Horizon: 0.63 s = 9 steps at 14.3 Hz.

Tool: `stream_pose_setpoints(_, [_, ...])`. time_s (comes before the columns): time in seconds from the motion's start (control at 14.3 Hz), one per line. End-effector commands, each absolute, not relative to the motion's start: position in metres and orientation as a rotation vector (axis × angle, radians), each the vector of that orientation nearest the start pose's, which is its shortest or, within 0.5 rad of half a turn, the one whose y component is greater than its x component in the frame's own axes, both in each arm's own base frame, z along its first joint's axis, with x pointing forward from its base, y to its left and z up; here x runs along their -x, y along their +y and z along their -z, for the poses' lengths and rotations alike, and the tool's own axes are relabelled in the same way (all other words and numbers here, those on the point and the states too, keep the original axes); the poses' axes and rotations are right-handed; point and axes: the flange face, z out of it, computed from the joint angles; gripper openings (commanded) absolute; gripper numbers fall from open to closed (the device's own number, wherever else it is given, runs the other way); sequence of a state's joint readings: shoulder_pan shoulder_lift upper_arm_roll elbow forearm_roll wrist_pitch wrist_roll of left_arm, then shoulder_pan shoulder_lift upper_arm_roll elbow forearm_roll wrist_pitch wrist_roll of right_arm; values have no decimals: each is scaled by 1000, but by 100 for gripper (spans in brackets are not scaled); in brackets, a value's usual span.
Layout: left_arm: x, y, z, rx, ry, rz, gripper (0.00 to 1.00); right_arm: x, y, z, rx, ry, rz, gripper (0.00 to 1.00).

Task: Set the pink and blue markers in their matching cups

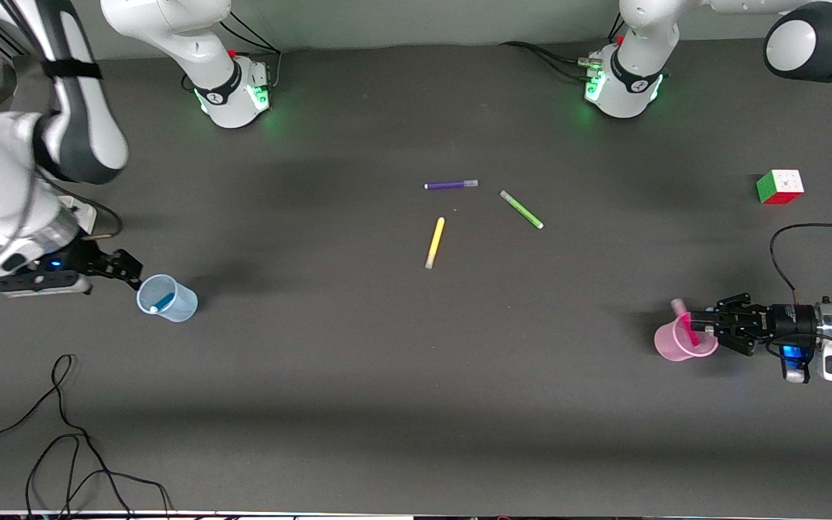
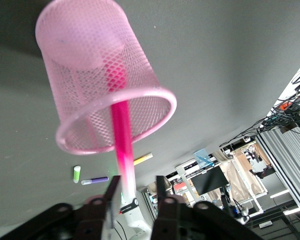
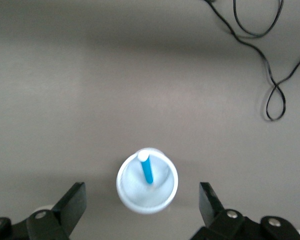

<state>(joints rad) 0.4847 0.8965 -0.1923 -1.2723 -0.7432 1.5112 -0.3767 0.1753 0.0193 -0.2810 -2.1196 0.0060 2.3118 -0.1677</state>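
The pale pink mesh cup [image 1: 676, 345] stands toward the left arm's end of the table. The pink marker [image 1: 686, 325] stands tilted in it, pale cap up. My left gripper [image 1: 699, 323] is beside the cup's rim, level with the marker's upper part. In the left wrist view the marker [image 2: 121, 135] runs from the cup [image 2: 80, 75] down between the fingers of my left gripper [image 2: 135, 192]. The jaws are open, with a gap on one side. The pale blue cup [image 1: 168, 299] holds the blue marker [image 1: 163, 302]. My right gripper [image 1: 134, 278] is open well above it, with nothing between its fingers.
A purple marker [image 1: 451, 185], a green marker [image 1: 521, 209] and a yellow marker [image 1: 435, 243] lie mid-table. A colour cube [image 1: 779, 187] sits toward the left arm's end. A black cable [image 1: 62, 433] loops near the front edge at the right arm's end.
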Motion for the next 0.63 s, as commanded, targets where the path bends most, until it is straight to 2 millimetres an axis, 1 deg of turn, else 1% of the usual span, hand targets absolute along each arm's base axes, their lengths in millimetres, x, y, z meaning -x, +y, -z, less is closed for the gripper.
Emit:
stream_pose_setpoints(0.0, [-677,161,-231,-1930,910,744,100,-575,-43,-478,3121,-80,173,100])
stream_pose_setpoints(0.14, [-681,165,-248,-1958,895,724,100,-576,-36,-504,3117,-49,111,100])
stream_pose_setpoints(0.21, [-684,169,-263,-1987,876,713,100,-575,-30,-515,3114,-61,86,100])
stream_pose_setpoints(0.28, [-686,175,-285,-2048,855,701,100,-574,-24,-531,3113,-78,78,100])
stream_pose_setpoints(0.35, [-687,178,-306,-2134,843,679,100,-574,-22,-544,3112,-78,74,100])
stream_pose_setpoints(0.42, [-686,179,-323,-2227,829,655,100,-573,-21,-555,3111,-82,69,100])
stream_pose_setpoints(0.49, [-684,175,-347,-2316,821,627,100,-568,-25,-566,3108,-73,64,100])
stream_pose_setpoints(0.56, [-681,167,-365,-2395,808,621,100,-560,-22,-575,3103,-81,66,100])
